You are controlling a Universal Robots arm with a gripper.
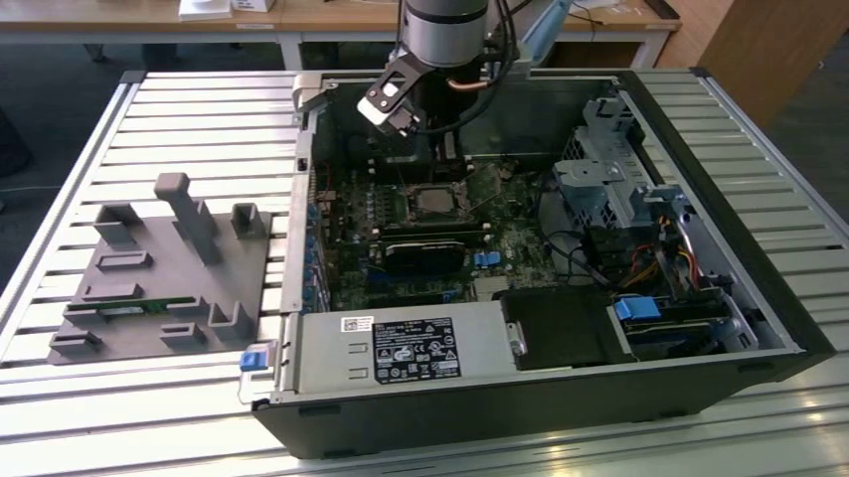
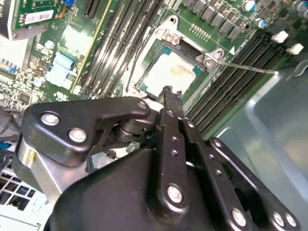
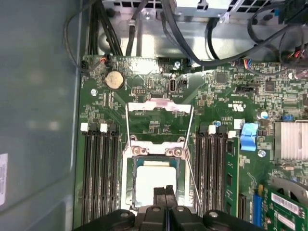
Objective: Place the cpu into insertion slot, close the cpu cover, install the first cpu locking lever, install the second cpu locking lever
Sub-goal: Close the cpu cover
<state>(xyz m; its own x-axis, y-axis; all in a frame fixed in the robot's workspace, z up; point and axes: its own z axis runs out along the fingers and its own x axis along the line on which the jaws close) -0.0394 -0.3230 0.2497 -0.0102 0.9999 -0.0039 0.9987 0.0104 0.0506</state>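
Closest to the lens in both wrist views, the gripper (image 2: 168,91) is hanging with its black fingers (image 2: 174,144) pressed together, pinching nothing. Its tips are hovering over one edge of the chip (image 3: 153,179), which is sitting flat in the socket (image 3: 129,192) on the green board (image 3: 207,103), silver top facing up. The cover (image 3: 159,102) is standing raised off the socket, tilted, with green board showing through its window. One thin lever rod (image 2: 248,67) is sticking out beside the socket, across the memory slots (image 2: 250,50). In the exterior view the arm (image 1: 444,30) is reaching down at the top centre of the frame into the open computer case (image 1: 531,417). A grey holder block (image 1: 159,278) is resting on the slatted table (image 1: 80,417) at the exterior view's left.
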